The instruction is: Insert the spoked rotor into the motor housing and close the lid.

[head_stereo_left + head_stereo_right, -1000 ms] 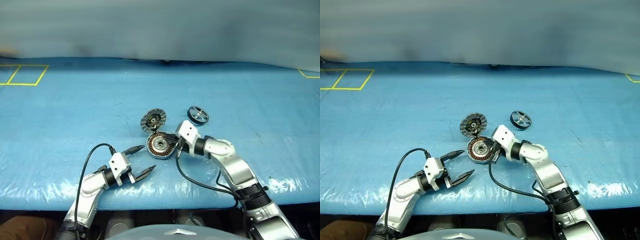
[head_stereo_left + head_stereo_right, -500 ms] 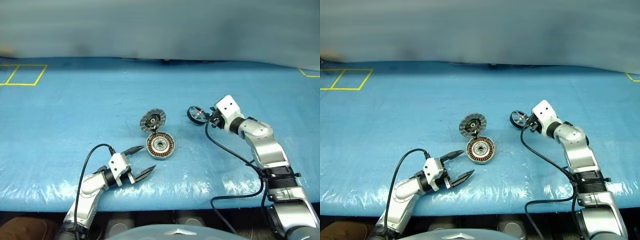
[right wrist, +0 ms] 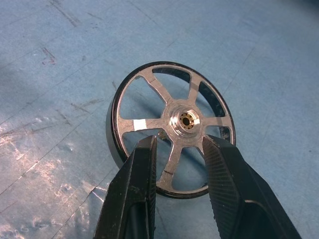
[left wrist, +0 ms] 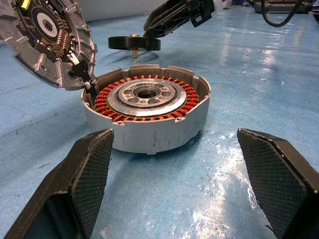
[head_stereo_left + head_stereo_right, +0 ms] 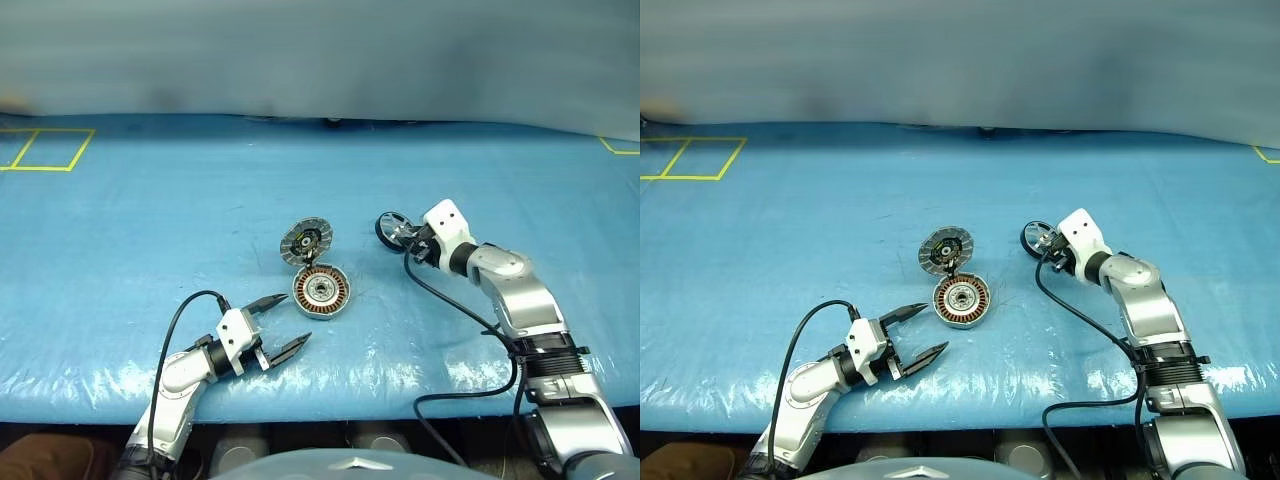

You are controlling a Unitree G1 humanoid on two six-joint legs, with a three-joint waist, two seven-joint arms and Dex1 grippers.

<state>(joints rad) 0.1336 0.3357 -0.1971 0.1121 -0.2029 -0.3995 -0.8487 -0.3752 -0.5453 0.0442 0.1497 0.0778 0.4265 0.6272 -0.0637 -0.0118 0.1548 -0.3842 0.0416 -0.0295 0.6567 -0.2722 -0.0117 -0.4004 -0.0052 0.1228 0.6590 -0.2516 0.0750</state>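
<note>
The motor housing (image 5: 321, 290) sits mid-table with its copper windings exposed. Its hinged lid (image 5: 305, 241) stands tilted open just behind, inner face showing. To the right lies the black spoked rotor (image 5: 395, 228), apart from the housing. My right gripper (image 5: 406, 238) reaches onto it. In the right wrist view the right gripper (image 3: 179, 142) has its fingers slightly apart over the rotor (image 3: 149, 102), straddling a spoke near the hub. My left gripper (image 5: 297, 317) hovers wide open just in front of the housing (image 4: 147, 107), holding nothing.
The table is covered with a blue plastic sheet (image 5: 150, 220). Yellow tape squares (image 5: 45, 150) mark its far left, and a yellow corner mark (image 5: 615, 150) its far right. The front edge of the table runs close below the left arm.
My right gripper has left the housing's right edge and swung right to the rotor, and its fingers have parted. The left gripper, housing and lid have stayed put.
</note>
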